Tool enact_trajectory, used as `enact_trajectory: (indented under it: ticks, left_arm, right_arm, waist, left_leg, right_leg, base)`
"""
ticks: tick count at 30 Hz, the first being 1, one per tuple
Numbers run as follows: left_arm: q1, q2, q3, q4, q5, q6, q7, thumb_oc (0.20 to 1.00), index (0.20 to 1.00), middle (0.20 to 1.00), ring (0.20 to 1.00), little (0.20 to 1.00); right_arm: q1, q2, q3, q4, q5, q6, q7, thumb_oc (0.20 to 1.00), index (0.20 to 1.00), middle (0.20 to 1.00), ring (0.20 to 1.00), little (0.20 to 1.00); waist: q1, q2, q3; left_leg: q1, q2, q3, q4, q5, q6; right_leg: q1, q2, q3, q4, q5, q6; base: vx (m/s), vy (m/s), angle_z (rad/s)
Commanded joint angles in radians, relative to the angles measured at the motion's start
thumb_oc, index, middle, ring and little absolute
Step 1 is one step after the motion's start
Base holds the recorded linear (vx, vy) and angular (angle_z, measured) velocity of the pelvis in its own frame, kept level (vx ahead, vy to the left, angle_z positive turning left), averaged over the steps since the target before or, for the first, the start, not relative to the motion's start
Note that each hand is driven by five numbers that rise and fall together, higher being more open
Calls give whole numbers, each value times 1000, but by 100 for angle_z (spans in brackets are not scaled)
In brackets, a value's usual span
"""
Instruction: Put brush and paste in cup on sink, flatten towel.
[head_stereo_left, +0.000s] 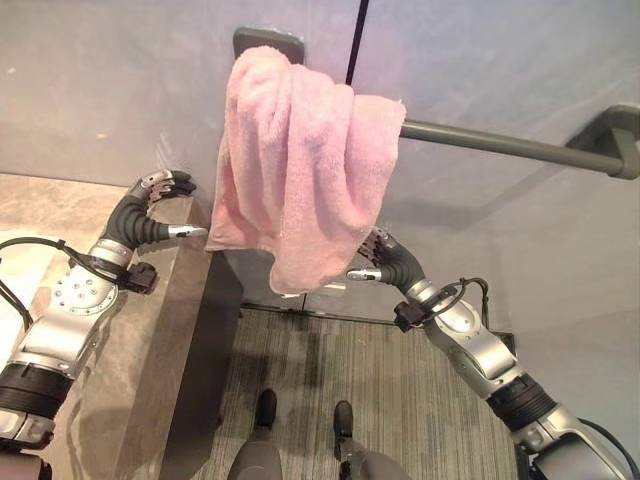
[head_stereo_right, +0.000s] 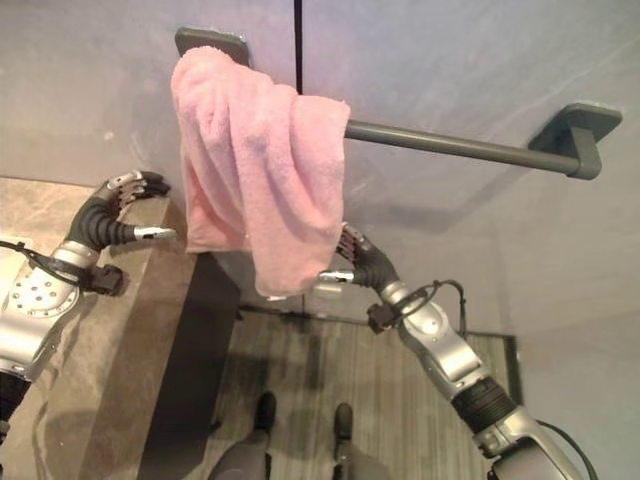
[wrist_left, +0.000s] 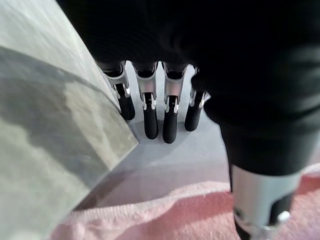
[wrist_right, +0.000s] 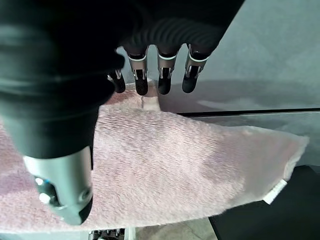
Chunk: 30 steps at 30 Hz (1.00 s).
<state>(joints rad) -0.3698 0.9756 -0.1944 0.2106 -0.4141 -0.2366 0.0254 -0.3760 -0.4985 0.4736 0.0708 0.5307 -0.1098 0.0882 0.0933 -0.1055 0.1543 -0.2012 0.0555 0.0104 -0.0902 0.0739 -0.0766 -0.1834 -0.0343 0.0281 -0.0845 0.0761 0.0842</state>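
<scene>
Pink terry towel bunched on grey bar | left hand, right hand open, empty

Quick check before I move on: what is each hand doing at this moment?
Left hand: open, fingers relaxed, holding nothing, beside the pink towel.
Right hand: open, fingers out at the towel's lower edge, not curled round it.
</scene>
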Motion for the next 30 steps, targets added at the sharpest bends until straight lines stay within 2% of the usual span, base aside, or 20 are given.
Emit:
enact_trajectory:
  ticks: [1,4,13,23,28,30]
  left_arm:
    - [-112,-38,-80,41,5,-39,-4,1000,1000,1000,1000,1000]
    - [-131,-48,-93,51,1,-40,-2,1000,1000,1000,1000,1000]
    - [-196,-77,-174,43,14,-33,-7,1000,1000,1000,1000,1000]
    - [-198,-107,-228,29,21,-24,-45,1000,1000,1000,1000,1000]
    - [-191,-121,-249,25,27,-22,-55,1000,1000,1000,1000,1000]
    - [-193,-128,-257,29,32,-23,-56,1000,1000,1000,1000,1000]
  right_arm:
    - [-43,11,23,-98,27,-42,7,890,890,890,890,890]
    - [-52,17,29,-96,27,-44,3,944,944,944,944,944]
    - [-100,37,66,-105,28,-47,-6,944,944,944,944,944]
    - [-57,28,64,-113,26,-46,4,959,959,959,959,959]
    - [-44,29,69,-119,29,-43,11,928,928,928,928,928]
    - [-41,29,69,-121,29,-42,12,859,859,859,859,859]
  waist:
    - [-42,15,-42]
    - [-43,16,-41]
    - [-52,13,-39]
    - [-62,21,-45]
    - [-66,29,-49]
    - [-67,32,-50]
  left_leg:
    - [18,-36,42,3,-9,21]
    - [14,-36,42,3,-10,20]
    - [-1,-34,40,3,-9,19]
    - [4,-35,42,3,-16,19]
    - [7,-36,47,3,-18,19]
    - [8,-35,47,3,-18,19]
  right_leg:
    - [-31,-48,7,6,95,77]
    - [-34,-47,7,6,95,77]
    - [-47,-45,11,0,97,78]
    - [-46,-47,15,-2,94,79]
    - [-45,-50,18,-3,94,78]
    - [-45,-50,18,-3,93,78]
  base:
    - [9,10,-3]
    - [2,2,-1]
    - [0,0,0]
    - [0,0,0]
    - [7,-4,-11]
    - [1,-9,-10]
